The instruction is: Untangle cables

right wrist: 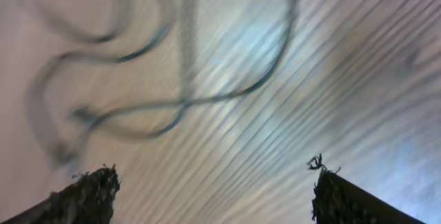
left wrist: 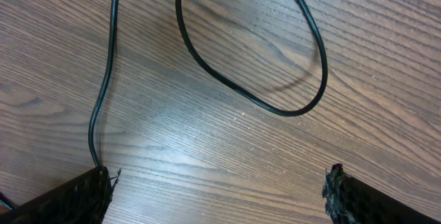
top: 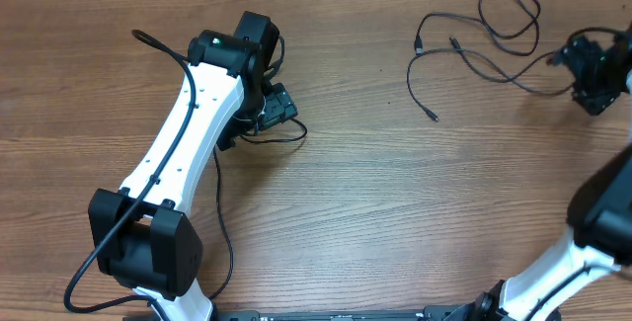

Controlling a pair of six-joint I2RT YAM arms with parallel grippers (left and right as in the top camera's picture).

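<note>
Several thin black cables (top: pixel 474 49) lie loosely looped on the wooden table at the far right, with small plugs at their ends. My right gripper (top: pixel 591 84) hovers just right of them. In the right wrist view, which is blurred, it (right wrist: pixel 213 189) is open with nothing between the fingers, and the cables (right wrist: pixel 138 107) lie ahead to the left. Another thin cable (top: pixel 286 135) lies by my left gripper (top: pixel 276 109). In the left wrist view that gripper (left wrist: pixel 220 193) is open over bare wood. A cable loop (left wrist: pixel 275 107) lies ahead of it, and one strand (left wrist: pixel 103 93) runs down to the left fingertip (left wrist: pixel 89 189).
The left arm (top: pixel 188 133) stretches diagonally across the left half of the table, its thick black cable (top: pixel 158 44) arching beside it. A thin cord (top: pixel 222 222) trails from the left gripper toward the near edge. The right arm's base (top: pixel 434 312) stands at the near right.
</note>
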